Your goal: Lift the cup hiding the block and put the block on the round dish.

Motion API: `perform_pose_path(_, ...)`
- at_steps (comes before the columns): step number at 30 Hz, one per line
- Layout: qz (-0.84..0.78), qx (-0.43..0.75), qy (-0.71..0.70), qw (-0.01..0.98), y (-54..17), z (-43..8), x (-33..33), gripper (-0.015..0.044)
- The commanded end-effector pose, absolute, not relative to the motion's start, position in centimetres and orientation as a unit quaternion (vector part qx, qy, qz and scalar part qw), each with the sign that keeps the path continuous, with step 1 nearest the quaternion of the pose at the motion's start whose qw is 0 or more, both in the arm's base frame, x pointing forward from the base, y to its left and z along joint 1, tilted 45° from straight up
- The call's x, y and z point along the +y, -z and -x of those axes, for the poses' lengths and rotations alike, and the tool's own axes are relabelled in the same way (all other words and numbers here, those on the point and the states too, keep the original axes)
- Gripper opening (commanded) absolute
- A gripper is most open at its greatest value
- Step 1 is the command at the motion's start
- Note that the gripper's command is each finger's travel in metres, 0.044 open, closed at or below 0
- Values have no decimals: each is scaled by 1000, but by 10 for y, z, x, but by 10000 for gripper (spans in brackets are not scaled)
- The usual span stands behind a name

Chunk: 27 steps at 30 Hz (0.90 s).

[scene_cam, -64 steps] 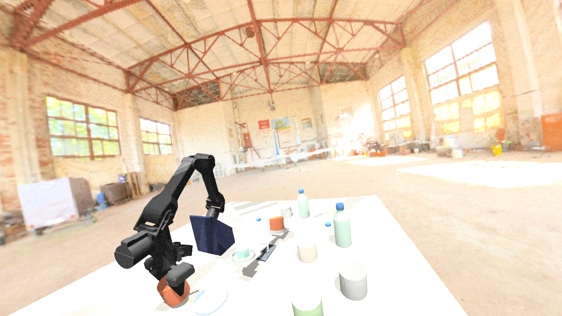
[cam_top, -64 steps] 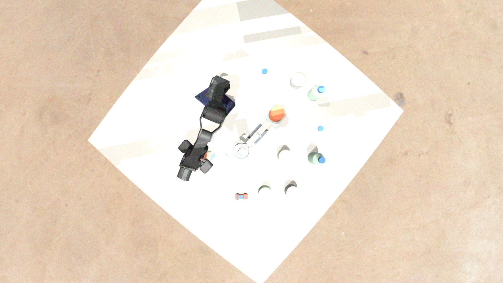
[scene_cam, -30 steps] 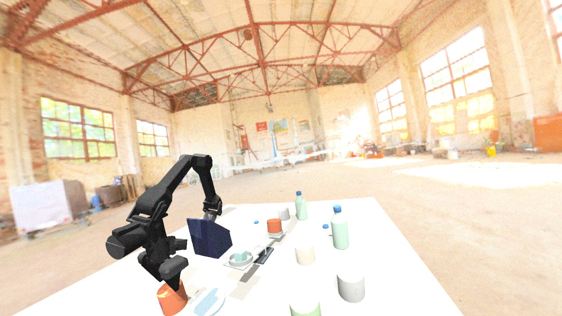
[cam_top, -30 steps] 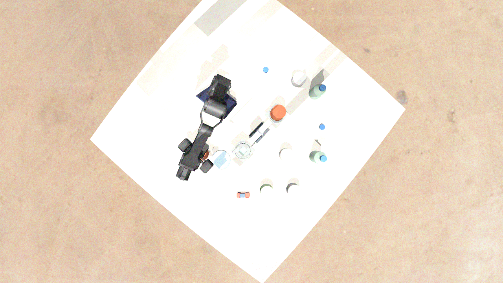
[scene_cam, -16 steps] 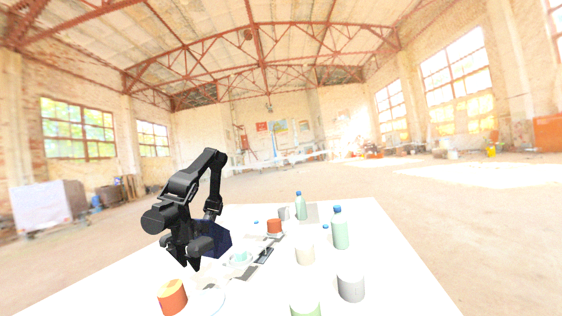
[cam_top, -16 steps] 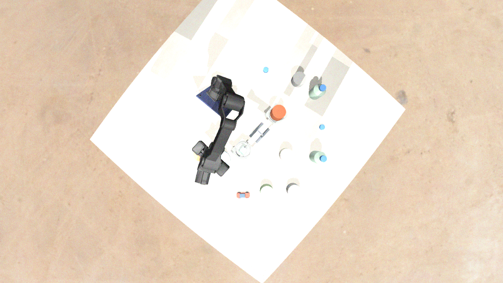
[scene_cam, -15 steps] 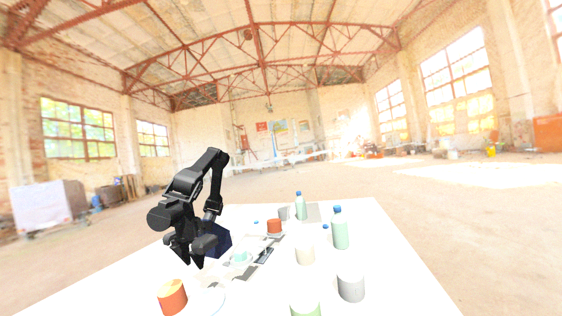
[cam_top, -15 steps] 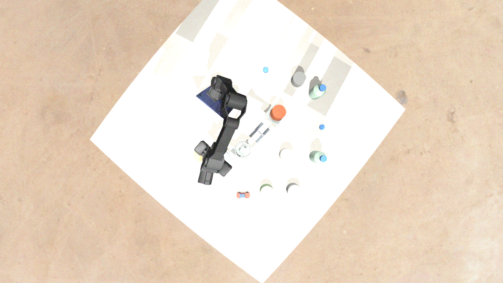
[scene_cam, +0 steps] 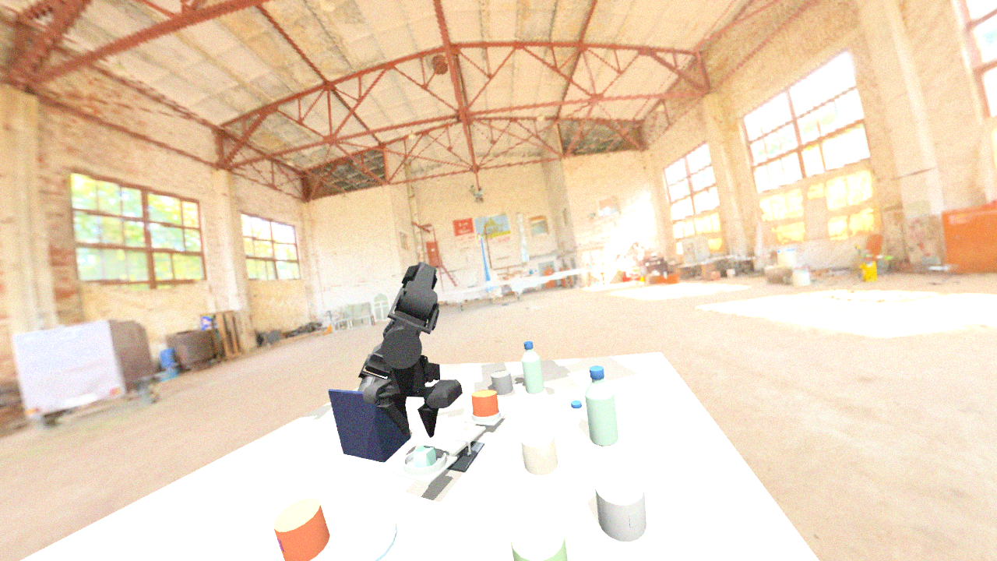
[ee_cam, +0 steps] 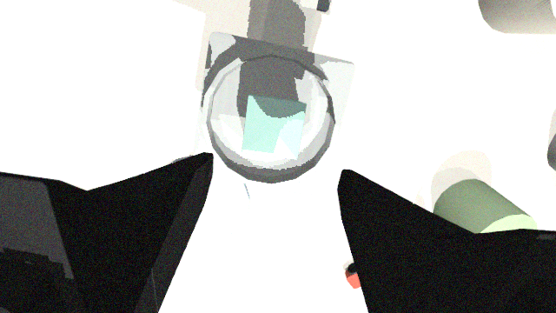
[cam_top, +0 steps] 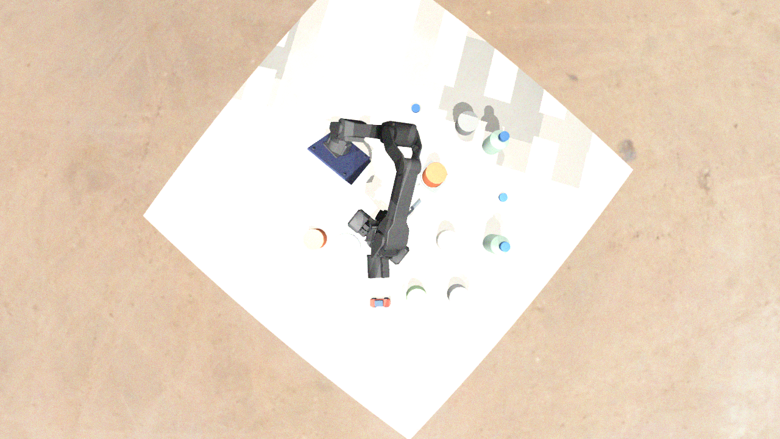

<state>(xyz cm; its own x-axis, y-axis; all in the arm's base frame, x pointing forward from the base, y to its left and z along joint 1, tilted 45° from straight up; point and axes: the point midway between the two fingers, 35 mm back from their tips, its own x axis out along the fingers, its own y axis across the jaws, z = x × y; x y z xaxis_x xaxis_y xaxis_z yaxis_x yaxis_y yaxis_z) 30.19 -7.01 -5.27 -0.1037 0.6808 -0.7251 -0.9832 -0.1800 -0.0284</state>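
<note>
The pale green block (scene_cam: 424,456) (ee_cam: 265,126) sits uncovered inside the ring at the near end of the balance (scene_cam: 468,456) (ee_cam: 278,22). My gripper (scene_cam: 418,432) (ee_cam: 277,171) is open and empty, above and just behind that end, its fingertips apart on either side. The arm hides the block in the top view. One orange cup (cam_top: 434,174) (scene_cam: 484,404) stands on the balance's far end. The other orange cup (cam_top: 314,239) (scene_cam: 303,534) stands on the table, beside the round white dish (scene_cam: 376,534). The dish is partly out of view in the exterior view and washed out in the top view.
A dark blue wedge (cam_top: 348,163) (scene_cam: 362,432) stands left of the balance. A cream mug (scene_cam: 540,453), a grey mug (scene_cam: 621,513) and a green mug (scene_cam: 538,547) (ee_cam: 473,204) stand to the right, with two bottles (cam_top: 493,142) (cam_top: 496,244) beyond. A red toy car (cam_top: 379,302) lies near the green mug.
</note>
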Motion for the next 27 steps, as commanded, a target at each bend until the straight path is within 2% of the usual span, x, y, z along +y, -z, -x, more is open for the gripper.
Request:
perform_pose_path(1,302,245,-704,595,54,-299,-64,260)
perform_pose_path(27,301,244,-704,595,83,-295,-35,260)
